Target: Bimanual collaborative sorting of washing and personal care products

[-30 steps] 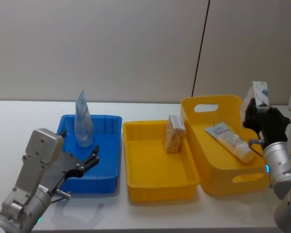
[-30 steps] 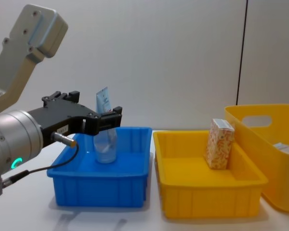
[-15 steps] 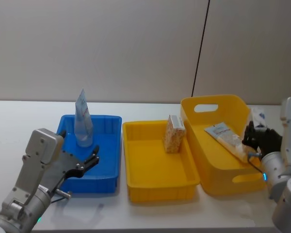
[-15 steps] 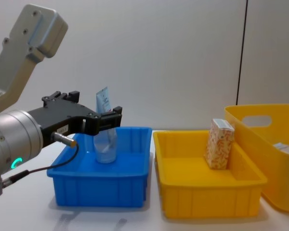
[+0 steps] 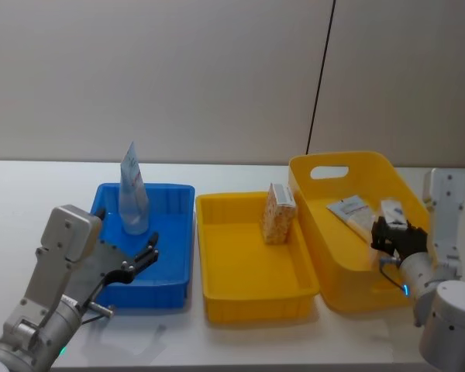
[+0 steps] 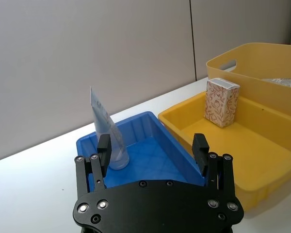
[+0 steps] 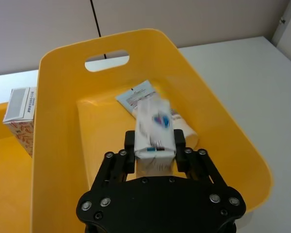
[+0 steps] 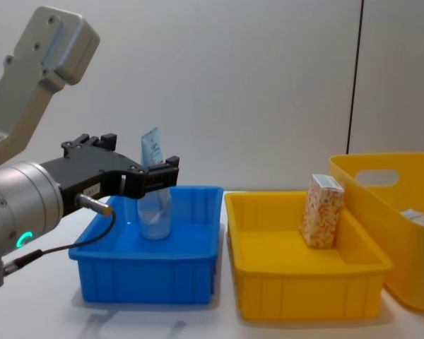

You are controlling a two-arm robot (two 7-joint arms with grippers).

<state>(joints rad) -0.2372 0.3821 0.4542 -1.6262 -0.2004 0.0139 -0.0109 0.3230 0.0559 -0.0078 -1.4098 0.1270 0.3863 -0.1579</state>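
Blue bin [image 5: 178,267] on the left holds a clear tube [image 5: 132,194] that stands upright on its cap. The left gripper [image 6: 153,150] hovers at the bin's near side, jaws apart and empty. An orange-speckled carton [image 5: 278,214] stands in the yellow tray [image 5: 252,304]. In the deep yellow bin [image 7: 58,160], the right gripper [image 7: 155,150] lets go of a white-and-blue carton [image 7: 154,127] over a lying tube [image 7: 140,97].
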